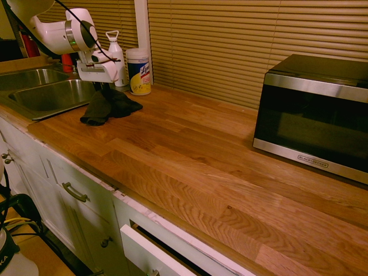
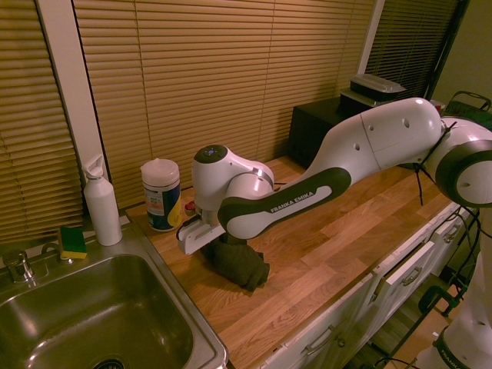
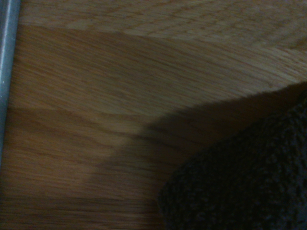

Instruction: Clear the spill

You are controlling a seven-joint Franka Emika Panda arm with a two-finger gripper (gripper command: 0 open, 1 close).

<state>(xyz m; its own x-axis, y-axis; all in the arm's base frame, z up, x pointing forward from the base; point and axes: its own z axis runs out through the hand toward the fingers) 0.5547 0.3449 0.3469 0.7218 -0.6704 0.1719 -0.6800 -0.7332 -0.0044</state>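
Note:
A dark grey-black cloth [image 1: 109, 106] [image 2: 242, 265] lies bunched on the wooden counter just beside the sink's rim. Its top is drawn up into a peak under my gripper [image 1: 105, 87] [image 2: 217, 242]. The gripper points straight down onto that peak and is shut on the cloth. The wrist view shows the cloth's [image 3: 249, 182] knitted edge over bare wood, with the sink's metal rim [image 3: 7, 72] along one side. The spill shows in no view; no dark drops or specks can be made out on the wood.
A steel double sink [image 1: 52, 112] [image 2: 192, 307] lies next to the cloth. Behind it stand a wipes canister [image 1: 138, 71] [image 2: 161, 194] and a white bottle [image 1: 117, 57] [image 2: 102, 201], with a sponge [image 2: 73, 242] nearby. A microwave [image 1: 313, 115] stands further along the counter.

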